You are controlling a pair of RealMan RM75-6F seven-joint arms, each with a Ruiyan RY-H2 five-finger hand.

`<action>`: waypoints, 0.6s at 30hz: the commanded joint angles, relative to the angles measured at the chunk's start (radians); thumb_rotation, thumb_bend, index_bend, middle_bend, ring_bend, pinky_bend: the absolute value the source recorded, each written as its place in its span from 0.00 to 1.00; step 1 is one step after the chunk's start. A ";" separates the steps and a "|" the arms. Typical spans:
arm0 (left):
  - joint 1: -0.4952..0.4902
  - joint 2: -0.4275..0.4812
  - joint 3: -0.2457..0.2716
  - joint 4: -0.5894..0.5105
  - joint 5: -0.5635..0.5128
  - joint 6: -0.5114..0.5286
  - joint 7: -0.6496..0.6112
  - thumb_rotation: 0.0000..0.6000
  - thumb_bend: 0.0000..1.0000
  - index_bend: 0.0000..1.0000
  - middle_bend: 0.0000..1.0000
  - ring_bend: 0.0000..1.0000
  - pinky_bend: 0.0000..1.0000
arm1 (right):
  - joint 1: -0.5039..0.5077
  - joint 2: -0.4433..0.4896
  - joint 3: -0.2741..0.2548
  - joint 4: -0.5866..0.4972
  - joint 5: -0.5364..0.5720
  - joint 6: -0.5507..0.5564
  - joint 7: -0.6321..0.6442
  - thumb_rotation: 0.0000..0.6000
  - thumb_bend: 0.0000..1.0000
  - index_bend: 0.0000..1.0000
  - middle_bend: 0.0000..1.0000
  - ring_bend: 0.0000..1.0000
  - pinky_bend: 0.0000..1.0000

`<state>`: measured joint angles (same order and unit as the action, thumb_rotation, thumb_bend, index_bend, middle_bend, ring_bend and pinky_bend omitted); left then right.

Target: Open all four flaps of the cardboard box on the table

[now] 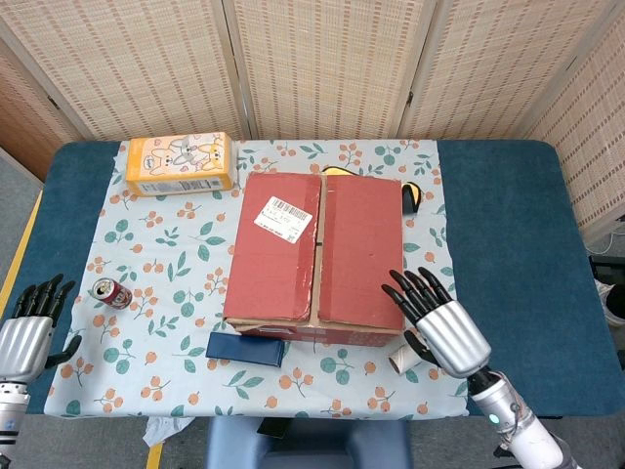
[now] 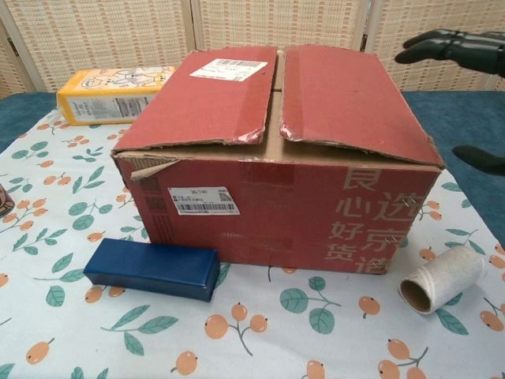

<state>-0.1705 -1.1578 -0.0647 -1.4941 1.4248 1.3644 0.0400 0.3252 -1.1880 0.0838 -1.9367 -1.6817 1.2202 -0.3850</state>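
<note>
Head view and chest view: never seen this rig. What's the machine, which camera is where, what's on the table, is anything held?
It is a two-armed robot with finger-bearing hands. The head view looks down on the table; the chest view looks down at an angle on the box's front and top. On the floral cloth sits a closed red cardboard box, a yellow carton, a soda can, a blue box and a cardboard tube. The right hand hovers by the box's right edge, fingers spread; the left hand waits at the table's left edge. Neither holds anything.

Cardboard box (image 1: 317,254) mid-table; paper roll (image 1: 411,354) at its front-right corner.
</note>
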 commanded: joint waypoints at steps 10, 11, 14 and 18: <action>0.014 0.021 -0.002 -0.019 -0.005 0.021 -0.030 1.00 0.38 0.00 0.00 0.00 0.00 | 0.103 -0.143 0.049 0.001 0.036 -0.063 -0.053 1.00 0.45 0.00 0.00 0.00 0.00; 0.015 0.022 -0.001 -0.021 -0.003 0.023 -0.032 1.00 0.38 0.00 0.00 0.00 0.00 | 0.107 -0.154 0.050 0.007 0.034 -0.061 -0.048 1.00 0.45 0.00 0.00 0.00 0.00; 0.015 0.024 0.001 -0.024 0.002 0.023 -0.030 1.00 0.38 0.00 0.00 0.00 0.00 | 0.120 -0.189 0.049 0.035 0.027 -0.056 -0.041 1.00 0.45 0.00 0.00 0.00 0.00; 0.012 0.023 0.003 -0.025 0.000 0.018 -0.010 1.00 0.38 0.00 0.00 0.00 0.00 | 0.141 -0.220 0.053 0.039 0.041 -0.070 -0.052 1.00 0.45 0.00 0.00 0.00 0.00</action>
<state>-0.1578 -1.1345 -0.0621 -1.5185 1.4255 1.3835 0.0277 0.4615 -1.4021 0.1350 -1.8991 -1.6454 1.1537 -0.4312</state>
